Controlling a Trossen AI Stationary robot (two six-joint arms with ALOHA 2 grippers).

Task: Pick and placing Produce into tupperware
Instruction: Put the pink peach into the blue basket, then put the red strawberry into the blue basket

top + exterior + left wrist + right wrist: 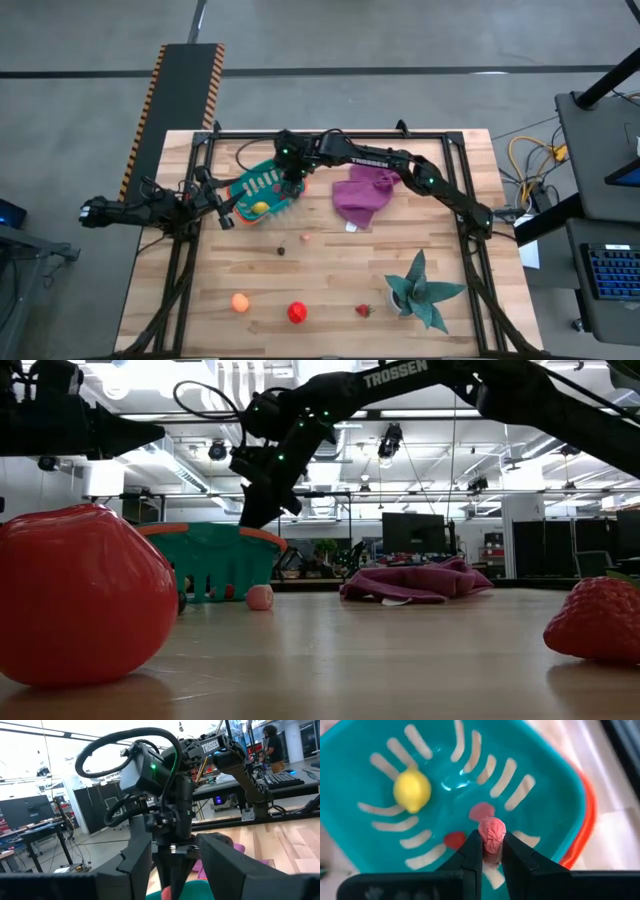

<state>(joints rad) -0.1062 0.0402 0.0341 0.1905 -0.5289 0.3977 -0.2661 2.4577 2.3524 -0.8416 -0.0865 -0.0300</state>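
Observation:
The teal basket with an orange rim sits on the table's far left part and holds a yellow fruit. My right gripper hangs over the basket's inside, shut on a small pink wrinkled ball. In the low view it points down above the basket. My left gripper is open beside the basket's left near edge; whether it touches the basket, I cannot tell. An orange ball, a red ball, a strawberry, a pink bit and a dark bit lie on the table. My right gripper pinches the pink ball's lower half between its two fingertips. It comes from above, pointing down into the basket. The ball is lifted clear above the basket's floor.
A purple cloth lies right of the basket under my right arm. A teal spiky plant stands near the table's near right corner. Two small reddish things lie on the basket's floor. Bare wood lies in the table's middle.

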